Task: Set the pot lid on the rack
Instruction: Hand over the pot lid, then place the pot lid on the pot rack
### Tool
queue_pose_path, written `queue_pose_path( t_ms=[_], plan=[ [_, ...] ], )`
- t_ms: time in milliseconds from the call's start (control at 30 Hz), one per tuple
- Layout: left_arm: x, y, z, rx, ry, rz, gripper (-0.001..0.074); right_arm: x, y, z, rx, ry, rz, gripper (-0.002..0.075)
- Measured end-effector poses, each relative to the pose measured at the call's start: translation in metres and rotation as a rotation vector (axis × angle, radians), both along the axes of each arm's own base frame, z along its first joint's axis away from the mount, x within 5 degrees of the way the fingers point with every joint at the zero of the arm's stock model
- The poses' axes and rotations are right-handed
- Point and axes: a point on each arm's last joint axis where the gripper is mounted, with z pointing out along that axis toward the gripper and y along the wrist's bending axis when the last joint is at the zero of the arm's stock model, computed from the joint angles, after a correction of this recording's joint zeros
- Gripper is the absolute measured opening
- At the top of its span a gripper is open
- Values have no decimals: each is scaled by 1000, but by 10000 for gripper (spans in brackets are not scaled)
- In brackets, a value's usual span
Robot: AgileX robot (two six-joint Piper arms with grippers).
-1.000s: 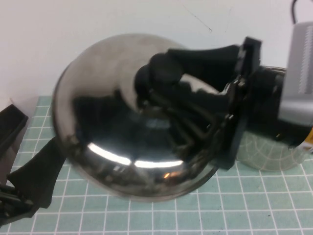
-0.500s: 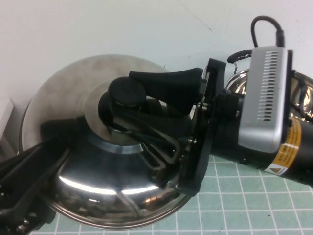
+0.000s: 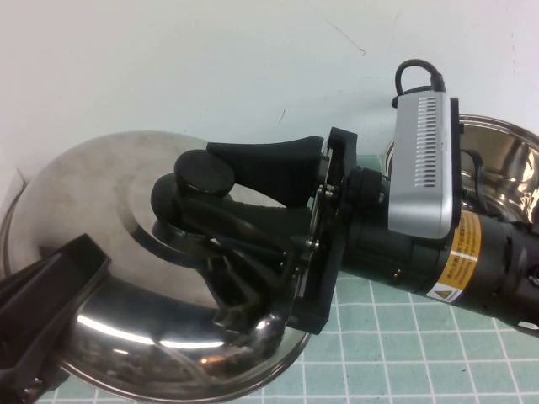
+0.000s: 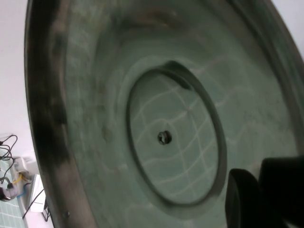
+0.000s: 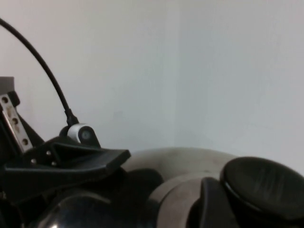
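Observation:
The pot lid [image 3: 101, 194], a wide shiny steel dome with a black knob [image 3: 205, 172], is held in the air at the left of the high view, tilted. My right gripper [image 3: 189, 195] reaches in from the right and is opening around the knob, which also shows in the right wrist view [image 5: 266, 187]. My left gripper [image 3: 76, 271] is almost shut on the lid's near left rim, one finger lying over the lid's top. The left wrist view shows the lid's underside [image 4: 95, 118] with a black finger [image 4: 244, 199] in front of it. The rack is out of view.
The deep steel pot [image 3: 505, 151] stands at the back right, behind my right arm. A green gridded mat [image 3: 404, 370] covers the table. A white wall is close behind. My left gripper also shows in the right wrist view [image 5: 71, 161].
My right gripper has carried the lid left and lower. The lid's rim has slid in between my left gripper's fingers, which were clear of it a second ago.

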Motion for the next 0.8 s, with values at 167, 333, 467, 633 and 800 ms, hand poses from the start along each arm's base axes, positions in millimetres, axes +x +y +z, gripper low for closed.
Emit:
queue_pose_path(
  t_ms=[167, 333, 467, 633, 800],
  plan=[
    [2, -1, -5, 62, 16, 20, 71, 0, -2, 11, 98, 21, 2, 542],
    [8, 0, 0, 129, 14, 58, 71, -2, -19, 40, 178, -163, -116, 603],
    [13, -2, 29, 270, -90, 87, 71, -13, -47, 79, 256, -354, -216, 564],
    [33, -5, 67, 555, -170, 77, 71, -43, -85, 121, 299, -488, -319, 213],
    [75, -6, 95, 719, -199, 54, 71, -66, -115, 135, 79, -522, -512, 29]
  ],
)
